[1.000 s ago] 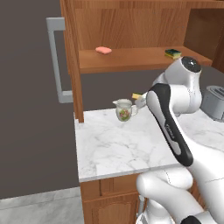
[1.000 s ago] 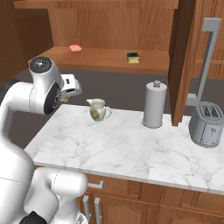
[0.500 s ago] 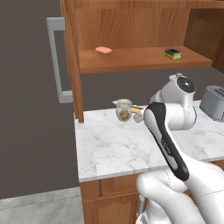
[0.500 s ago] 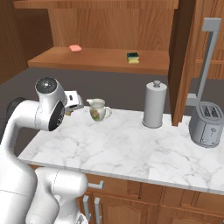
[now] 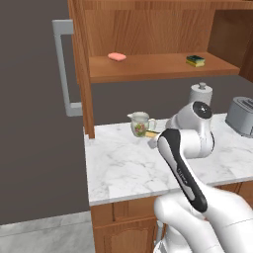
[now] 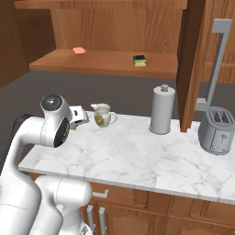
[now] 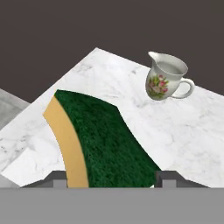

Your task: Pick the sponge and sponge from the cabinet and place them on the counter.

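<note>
Carrying a sponge pinched in the tool over the bench; lowering carelessly could knock the jug.

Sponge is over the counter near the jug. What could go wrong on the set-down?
1. The gripper holds the sponge above the counter; opening too early may let it tumble toward the near edge.
2. The floral jug stands close ahead; drifting forward could knock it.
3. The second sponge sits on the cabinet shelf, so another reach past the jug is likely.
</note>
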Tool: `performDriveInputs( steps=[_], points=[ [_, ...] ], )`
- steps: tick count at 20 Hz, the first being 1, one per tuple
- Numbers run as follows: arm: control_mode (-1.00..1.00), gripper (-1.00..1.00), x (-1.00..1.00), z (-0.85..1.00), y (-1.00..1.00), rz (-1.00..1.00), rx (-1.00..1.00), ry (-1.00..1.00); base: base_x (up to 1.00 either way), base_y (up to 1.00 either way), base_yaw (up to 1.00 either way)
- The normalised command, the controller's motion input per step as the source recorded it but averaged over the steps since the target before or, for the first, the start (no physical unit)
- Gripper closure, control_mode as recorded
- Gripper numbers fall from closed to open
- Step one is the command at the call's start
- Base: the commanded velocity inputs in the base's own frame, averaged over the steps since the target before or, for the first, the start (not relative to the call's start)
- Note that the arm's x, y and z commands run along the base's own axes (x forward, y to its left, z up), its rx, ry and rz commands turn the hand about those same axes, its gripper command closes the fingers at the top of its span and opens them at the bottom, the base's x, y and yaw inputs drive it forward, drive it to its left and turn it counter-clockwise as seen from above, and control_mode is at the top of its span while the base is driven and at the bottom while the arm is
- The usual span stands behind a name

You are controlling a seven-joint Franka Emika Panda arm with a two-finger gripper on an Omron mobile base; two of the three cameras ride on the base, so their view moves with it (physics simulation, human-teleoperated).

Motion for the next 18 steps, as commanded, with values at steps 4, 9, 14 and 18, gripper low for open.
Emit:
performDriveInputs(
  steps=[4,9,14,18],
  points=[
    [-1.0,1.0,0.14,-0.32,0.0,0.0,0.0,0.02,0.0,0.0,0.0],
    [-1.0,1.0,0.08,-0.35,0.0,0.0,0.0,0.04,0.0,0.0,0.0],
    [-1.0,1.0,0.1,-0.42,0.0,0.0,-0.02,0.09,0.0,0.0,0.0],
    [-1.0,1.0,0.12,-0.48,0.0,0.0,-0.01,0.1,0.0,0.0,0.0]
  ],
)
